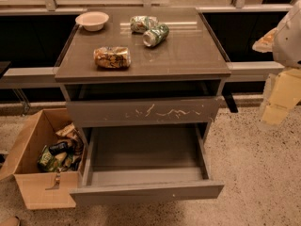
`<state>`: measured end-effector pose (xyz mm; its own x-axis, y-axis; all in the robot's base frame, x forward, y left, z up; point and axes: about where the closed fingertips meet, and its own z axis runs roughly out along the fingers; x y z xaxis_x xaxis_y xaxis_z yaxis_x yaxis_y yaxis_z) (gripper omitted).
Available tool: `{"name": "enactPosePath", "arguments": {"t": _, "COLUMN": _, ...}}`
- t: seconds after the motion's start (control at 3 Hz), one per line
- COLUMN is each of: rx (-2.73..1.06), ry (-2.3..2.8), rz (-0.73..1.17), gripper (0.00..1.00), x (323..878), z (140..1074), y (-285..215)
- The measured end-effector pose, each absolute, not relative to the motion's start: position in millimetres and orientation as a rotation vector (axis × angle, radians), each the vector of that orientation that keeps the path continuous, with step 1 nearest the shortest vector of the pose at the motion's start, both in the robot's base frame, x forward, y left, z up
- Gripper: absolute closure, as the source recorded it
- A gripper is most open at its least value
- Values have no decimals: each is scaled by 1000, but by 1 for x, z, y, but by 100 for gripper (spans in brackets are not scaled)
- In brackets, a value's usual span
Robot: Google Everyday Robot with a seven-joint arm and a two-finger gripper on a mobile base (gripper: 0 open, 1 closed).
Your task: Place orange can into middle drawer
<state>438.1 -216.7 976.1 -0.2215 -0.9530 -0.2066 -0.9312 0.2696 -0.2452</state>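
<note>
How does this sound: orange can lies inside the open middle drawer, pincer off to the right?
No. The camera view shows the orange can lying on the cabinet top, not inside; the middle drawer is open and the pincer is off to the right.

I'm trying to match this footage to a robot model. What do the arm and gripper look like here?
Only part of them shows, at the right edge of the camera view. The arm is a bulky, rounded white shell with one gripper finger sticking out on its left side. Below it is the rest of the gripper, pale yellow-cream and blocky, with flat slab-like faces. No cables, markings or labels can be made out.
</note>
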Motion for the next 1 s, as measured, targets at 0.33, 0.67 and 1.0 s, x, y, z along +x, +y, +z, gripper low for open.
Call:
{"name": "enactPosePath", "arguments": {"t": 0.33, "rx": -1725, "ry": 2232, "rz": -98, "gripper": 0, "x": 438, "z": 976, "y": -217}}
{"name": "enactPosePath", "arguments": {"t": 0.67, "rx": -1699, "ry": 2198, "rz": -64, "gripper": 0, "x": 461, "z": 981, "y": -197}}
{"name": "enactPosePath", "arguments": {"t": 1.0, "rx": -1669, "ry": 2146, "rz": 11, "gripper": 0, "x": 488, "z": 986, "y": -168}}
